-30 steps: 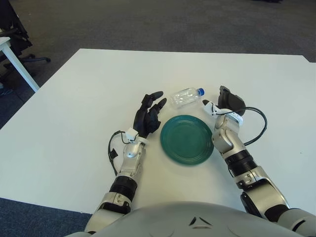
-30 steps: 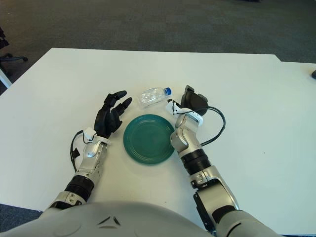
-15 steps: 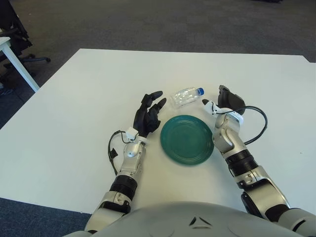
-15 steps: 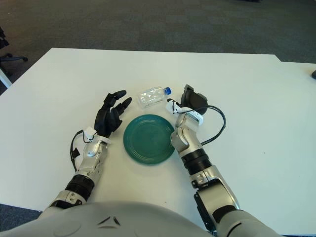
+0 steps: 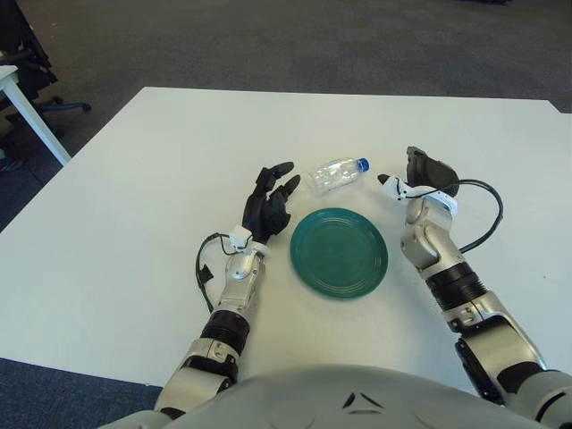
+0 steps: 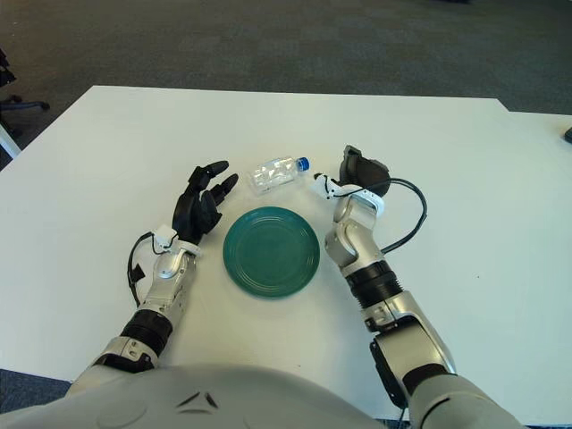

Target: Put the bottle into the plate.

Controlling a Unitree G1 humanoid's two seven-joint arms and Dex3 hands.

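Note:
A clear plastic bottle [image 5: 336,173] with a blue cap lies on its side on the white table [image 5: 161,161], just beyond the green plate [image 5: 339,255]. My right hand [image 5: 402,172] hovers to the right of the bottle's cap, a few centimetres off, with fingers relaxed and nothing in them. My left hand [image 5: 277,185] shows left of the plate, its black fingers spread and pointing towards the bottle, holding nothing. The plate holds nothing.
A black cable [image 5: 490,219] loops out from my right wrist over the table. At the far left stand a second white table [image 5: 27,107] and an office chair [image 5: 22,45] on dark carpet.
My right hand has drifted to the right, away from the plate's rim and the bottle's cap. The bottle, the plate and my left hand have hardly moved.

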